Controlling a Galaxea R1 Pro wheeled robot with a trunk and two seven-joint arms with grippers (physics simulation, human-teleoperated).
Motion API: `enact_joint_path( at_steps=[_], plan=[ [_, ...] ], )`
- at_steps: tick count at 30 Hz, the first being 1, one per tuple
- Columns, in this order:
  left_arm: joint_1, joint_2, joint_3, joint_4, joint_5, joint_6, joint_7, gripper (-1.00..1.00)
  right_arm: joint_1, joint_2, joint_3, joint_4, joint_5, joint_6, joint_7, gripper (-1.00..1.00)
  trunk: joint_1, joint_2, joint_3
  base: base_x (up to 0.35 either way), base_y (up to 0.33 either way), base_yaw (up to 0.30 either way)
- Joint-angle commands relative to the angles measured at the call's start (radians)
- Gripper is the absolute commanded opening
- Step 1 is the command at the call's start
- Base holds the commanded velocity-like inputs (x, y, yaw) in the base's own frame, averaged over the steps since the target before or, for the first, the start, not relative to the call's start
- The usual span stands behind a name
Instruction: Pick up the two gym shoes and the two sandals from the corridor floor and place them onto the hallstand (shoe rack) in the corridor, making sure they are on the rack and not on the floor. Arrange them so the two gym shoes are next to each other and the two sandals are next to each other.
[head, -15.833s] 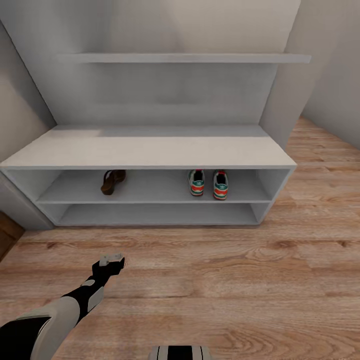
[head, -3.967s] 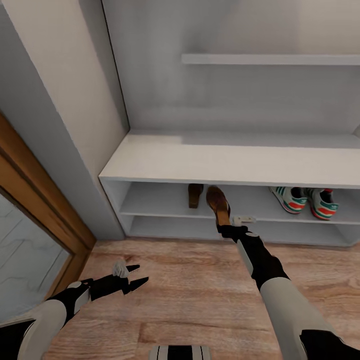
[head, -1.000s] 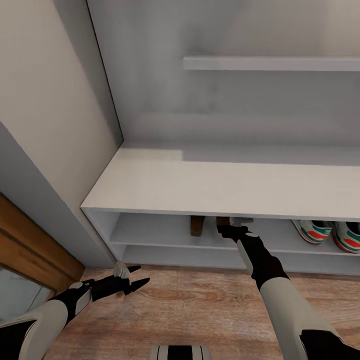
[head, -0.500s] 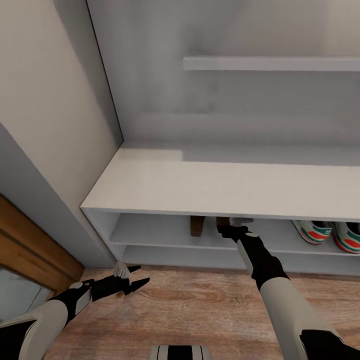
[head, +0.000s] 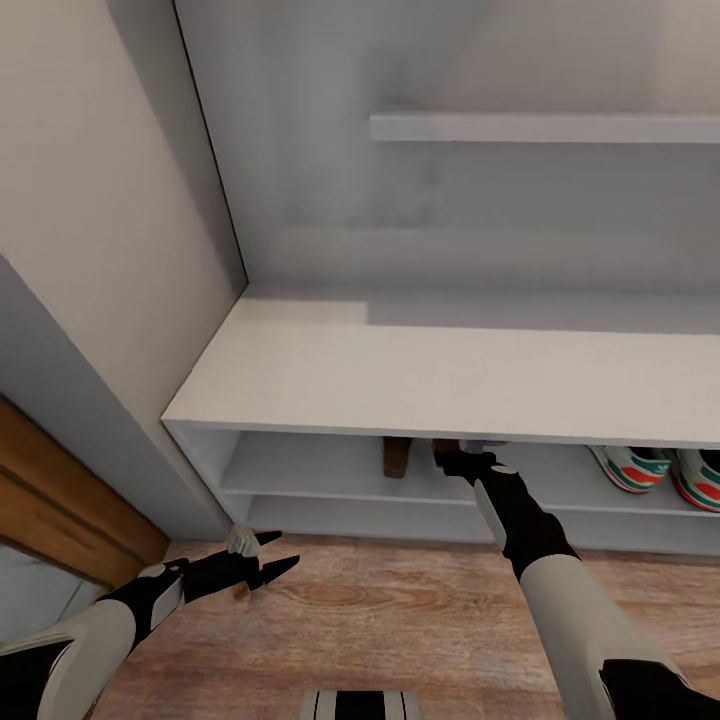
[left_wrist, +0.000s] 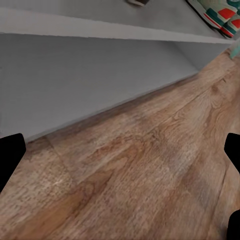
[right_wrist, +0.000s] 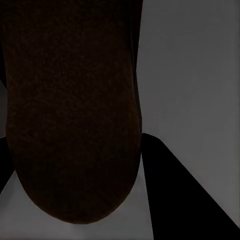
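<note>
The pale grey hallstand (head: 430, 375) spans the head view. On its upper open shelf one brown sandal (head: 397, 457) lies heel outward. Just right of it my right gripper (head: 447, 453) reaches in under the bench top, shut on the second sandal (right_wrist: 70, 110), whose dark sole looms in the right wrist view beside a black finger (right_wrist: 185, 200). Both gym shoes (head: 632, 468) stand side by side further right on the same shelf, and appear in the left wrist view as gym shoes (left_wrist: 220, 12). My left gripper (head: 283, 552) hovers open over the corridor floor (head: 400, 620).
A wall and a wood door frame (head: 60, 500) close in on the left. One upper shelf (head: 540, 127) juts from the back panel. The lower shelf (left_wrist: 75, 75) faces the left wrist camera, with wood planks (left_wrist: 140, 170) in front of it.
Four seconds ago the held sandal was at the shelf's front edge; it now sits deeper under the bench top. Over the last second almost nothing moved. The left arm stayed put.
</note>
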Motion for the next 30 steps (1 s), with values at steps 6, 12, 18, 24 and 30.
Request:
enact_joint_path(
  at_steps=[6, 12, 18, 24, 30],
  plan=[
    [0.000, 0.000, 0.007, 0.000, -0.007, -0.004, -0.002, 1.00, 0.000, 0.001, -0.003, -0.002, -0.002, 0.006, -0.001, -1.00, 0.000, 0.000, -0.001, 0.010, 0.005, 0.000],
    [0.000, 0.000, 0.007, 0.000, -0.007, -0.004, -0.002, 1.00, 0.000, 0.001, -0.003, -0.002, -0.002, 0.006, -0.001, -1.00, 0.000, 0.000, -0.001, 0.000, 0.000, 0.000],
    [0.000, 0.000, 0.007, 0.000, -0.007, -0.004, -0.002, 1.00, 0.000, 0.001, -0.003, -0.002, -0.002, 0.006, -0.001, -1.00, 0.000, 0.000, -0.001, 0.000, 0.000, 0.000],
    [0.000, 0.000, 0.007, 0.001, -0.007, -0.004, -0.002, 1.00, 0.000, 0.001, -0.003, -0.002, -0.001, 0.006, -0.001, -1.00, 0.000, 0.000, -0.001, 0.000, 0.000, 0.000],
    [0.000, 0.000, 0.007, 0.001, -0.007, -0.004, -0.002, 1.00, 0.000, 0.001, -0.003, -0.002, 0.000, 0.006, -0.001, 1.00, 0.000, 0.000, -0.001, 0.000, 0.000, 0.000]
  ],
)
